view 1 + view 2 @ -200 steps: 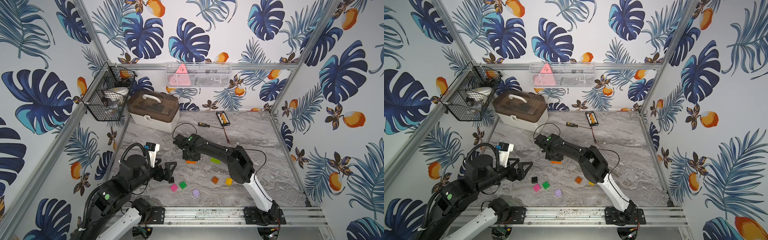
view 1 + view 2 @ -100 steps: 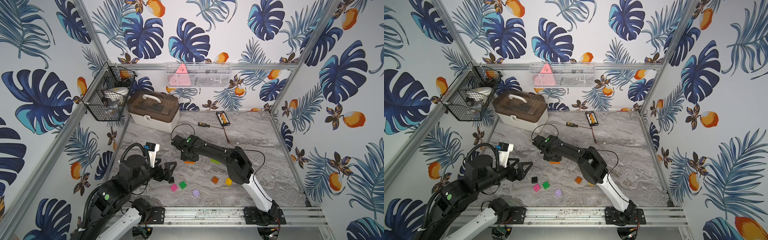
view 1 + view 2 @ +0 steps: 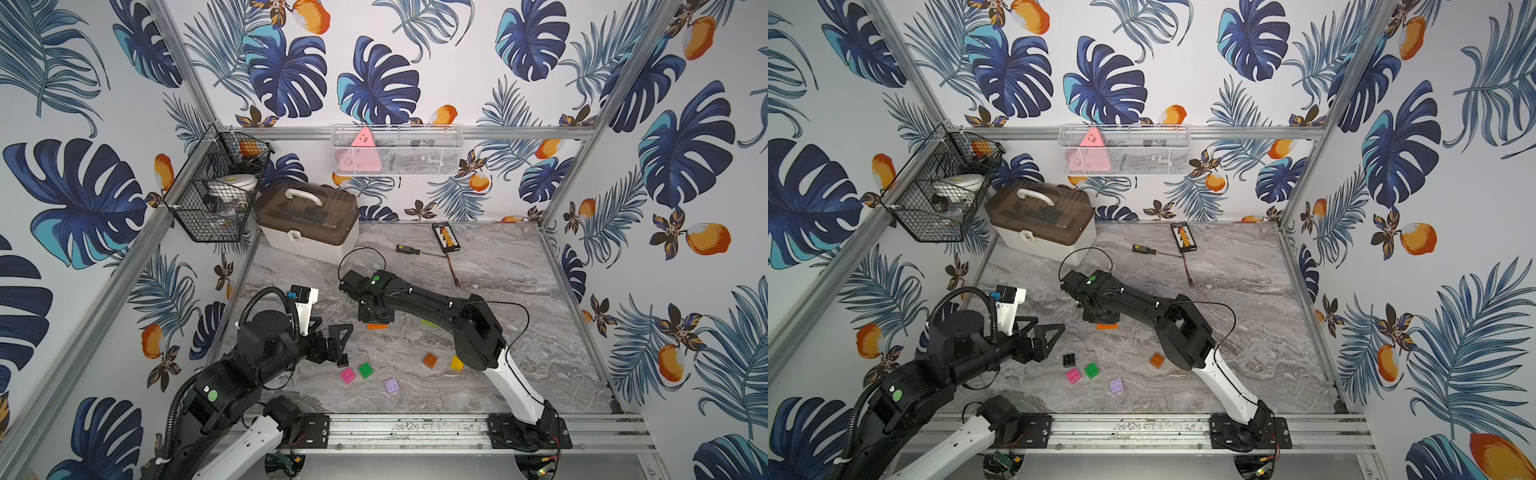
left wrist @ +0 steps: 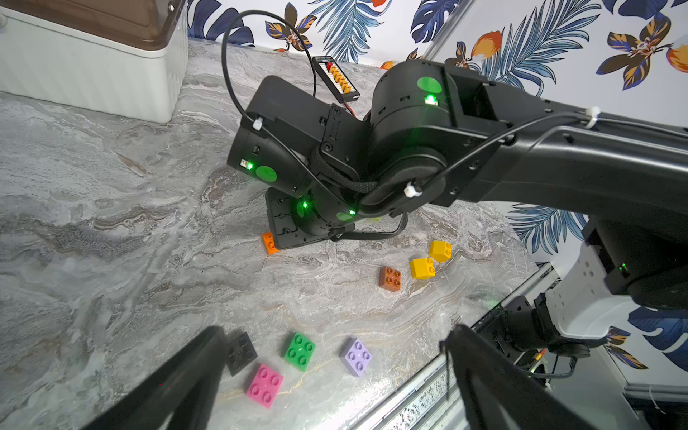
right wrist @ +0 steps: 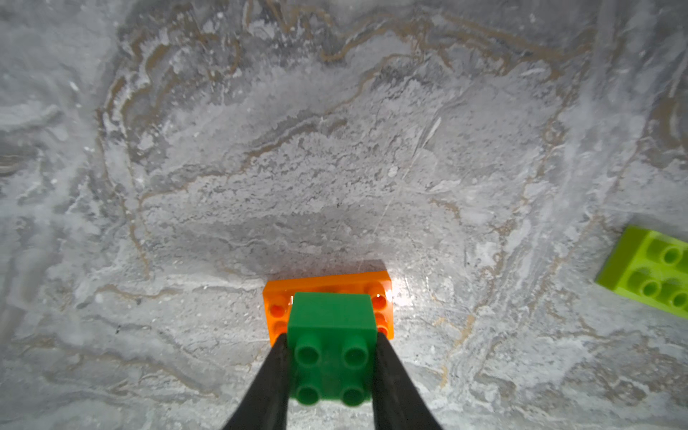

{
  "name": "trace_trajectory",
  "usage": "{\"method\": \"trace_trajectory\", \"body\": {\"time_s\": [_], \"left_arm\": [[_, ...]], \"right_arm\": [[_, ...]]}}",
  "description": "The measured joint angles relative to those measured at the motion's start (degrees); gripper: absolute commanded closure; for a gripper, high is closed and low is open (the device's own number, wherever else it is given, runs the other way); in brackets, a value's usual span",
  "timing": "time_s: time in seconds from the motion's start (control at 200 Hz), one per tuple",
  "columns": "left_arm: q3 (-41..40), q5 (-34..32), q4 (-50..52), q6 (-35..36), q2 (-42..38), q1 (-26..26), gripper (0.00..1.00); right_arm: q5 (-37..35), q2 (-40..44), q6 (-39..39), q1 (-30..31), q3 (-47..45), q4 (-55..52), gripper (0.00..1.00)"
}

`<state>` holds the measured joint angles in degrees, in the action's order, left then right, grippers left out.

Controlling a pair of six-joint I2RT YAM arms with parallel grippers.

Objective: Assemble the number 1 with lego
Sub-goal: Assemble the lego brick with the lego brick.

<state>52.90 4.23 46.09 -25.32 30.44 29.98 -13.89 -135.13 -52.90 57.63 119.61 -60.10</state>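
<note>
While the right gripper [image 5: 331, 339] clamps a green brick [image 5: 330, 316] over the orange brick [image 5: 327, 284] near the middle of the table [image 5: 335, 149], misaligned studs could tilt it or shove the orange one aside.

Green square brick [image 5: 331, 335], studs up, above the long orange brick [image 5: 327, 284].

Lab robot cell: aluminium frame [image 3: 519, 132], leaf-print wall panels [image 3: 457, 62], marble-look tabletop [image 3: 519, 270], arm-mounting rail [image 3: 415, 432].
</note>
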Motion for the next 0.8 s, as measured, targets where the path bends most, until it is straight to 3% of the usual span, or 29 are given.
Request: {"method": "trace_trajectory", "body": {"time_s": [0.801], "left_arm": [[-0.1, 0.0, 0.0, 0.0, 0.2, 0.0, 0.01]], "right_arm": [[-0.1, -1.6, 4.5, 0.2, 0.2, 0.6, 0.86]]}}
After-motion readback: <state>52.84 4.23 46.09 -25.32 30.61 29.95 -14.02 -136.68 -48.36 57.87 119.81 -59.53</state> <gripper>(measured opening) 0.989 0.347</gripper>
